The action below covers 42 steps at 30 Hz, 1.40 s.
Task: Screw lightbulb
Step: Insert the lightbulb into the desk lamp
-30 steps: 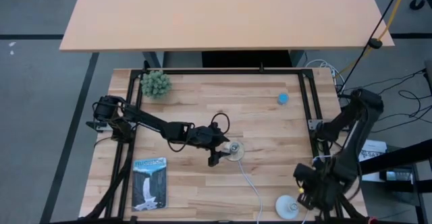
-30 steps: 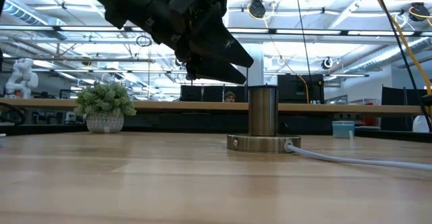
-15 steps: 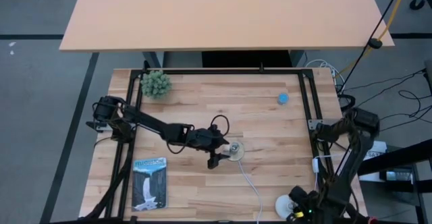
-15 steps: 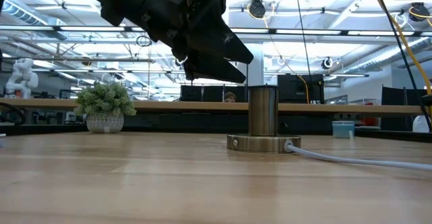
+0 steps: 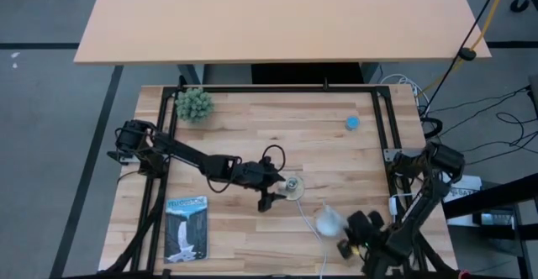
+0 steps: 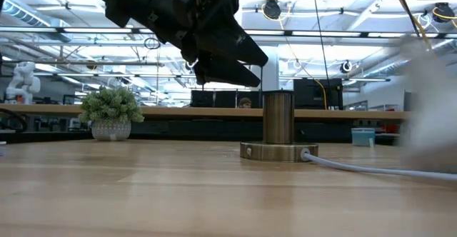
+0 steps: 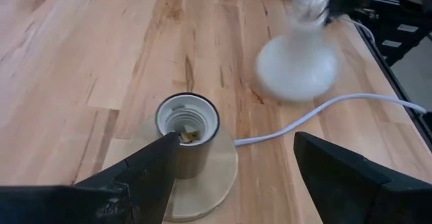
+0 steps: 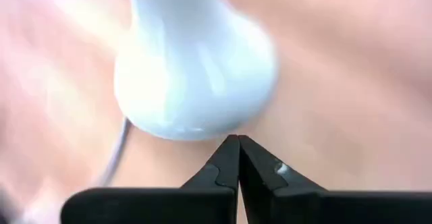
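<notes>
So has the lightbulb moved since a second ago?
Yes. In the high view the lightbulb has shifted from the table's near right corner leftward, toward the socket.

On my overhead feed the table (image 5: 336, 161) is pale wood planks. A small green potted plant (image 5: 194, 104) sits in the far left corner, a small blue object (image 5: 352, 123) near the far right. A booklet with a waterfall picture (image 5: 186, 228) lies near the left front. Mid-table I see a metal socket (image 5: 292, 186) standing upright on a round base, its white cord (image 5: 313, 228) running to the front edge.
</notes>
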Tool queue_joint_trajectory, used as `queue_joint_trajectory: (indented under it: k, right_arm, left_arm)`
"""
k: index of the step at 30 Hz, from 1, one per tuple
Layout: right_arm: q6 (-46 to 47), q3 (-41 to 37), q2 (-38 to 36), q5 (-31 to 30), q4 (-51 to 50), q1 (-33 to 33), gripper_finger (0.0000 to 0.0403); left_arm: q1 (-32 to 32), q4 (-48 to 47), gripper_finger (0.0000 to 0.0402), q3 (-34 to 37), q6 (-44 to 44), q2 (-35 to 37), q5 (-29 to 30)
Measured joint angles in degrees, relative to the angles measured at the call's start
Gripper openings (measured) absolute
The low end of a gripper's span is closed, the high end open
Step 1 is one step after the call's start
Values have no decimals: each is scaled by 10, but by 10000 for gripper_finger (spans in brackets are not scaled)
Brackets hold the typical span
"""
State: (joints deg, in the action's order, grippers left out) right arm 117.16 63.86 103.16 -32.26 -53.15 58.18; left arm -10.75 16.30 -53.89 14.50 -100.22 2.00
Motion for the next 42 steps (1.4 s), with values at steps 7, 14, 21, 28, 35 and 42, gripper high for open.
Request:
queue_joint_trajectory:
  k: [7,14,21,28,35,42]
  right_arm:
    - [-90,0,-60,5,-108,-72,0]
    - [-294,0,-153,-45,-88,-84,0]
    - [-550,0,-225,-13,-15,-120,0]
    - [-653,0,-261,15,35,-177,11]
    - [-777,0,-229,114,76,-241,88]
    - [-833,0,-223,117,93,-269,171]
  left_arm:
    - [5,0,296,0,-6,0,0]
    - [10,-2,296,0,-15,0,2]
    - [11,-2,296,0,-15,0,2]
    - [12,-4,296,0,-15,0,2]
    - [12,-6,296,0,-15,0,2]
    - [12,-12,296,0,-15,0,2]
